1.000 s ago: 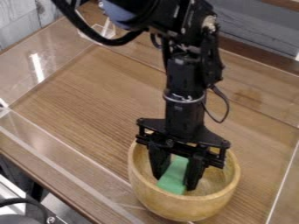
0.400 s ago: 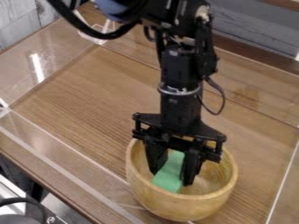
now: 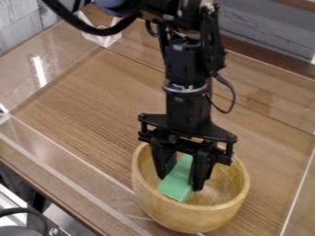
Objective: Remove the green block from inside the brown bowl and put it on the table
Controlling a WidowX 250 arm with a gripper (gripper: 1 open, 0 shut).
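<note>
Black gripper (image 3: 185, 166) of the robot arm (image 3: 187, 78) points down over the brown bowl (image 3: 193, 219), and its fingers are closed on the green block (image 3: 178, 180), one on each side of it. The block is inside the bowl, in a tilted position, with its lower end toward the front wall of the bowl; whether this end touches the wood cannot be told. The bowl stands on the table (image 3: 92, 101), in the lower part of the view, near the long clear border wall (image 3: 76, 184). The tabletop is of brown wood grain, with long streaks that run across it. Transparent low walls go along its sides, and they give pale reflections, strongest at the upper left. At the lower left, outside the border, it is dark, and a black cable (image 3: 28, 213) makes a curve there. Another black cable (image 3: 76, 23) bends at the top left, beside the arm, and a thinner loop hangs at the arm's right side in the picture. About the materials, the bowl is of light brown wood, round, with a thick smooth rim and a deep wall. The block is plain bright green, flat and elongated, with straight edges. The arm is black and angular, built from boxy segments, and small light spots are visible on its joints.
</note>
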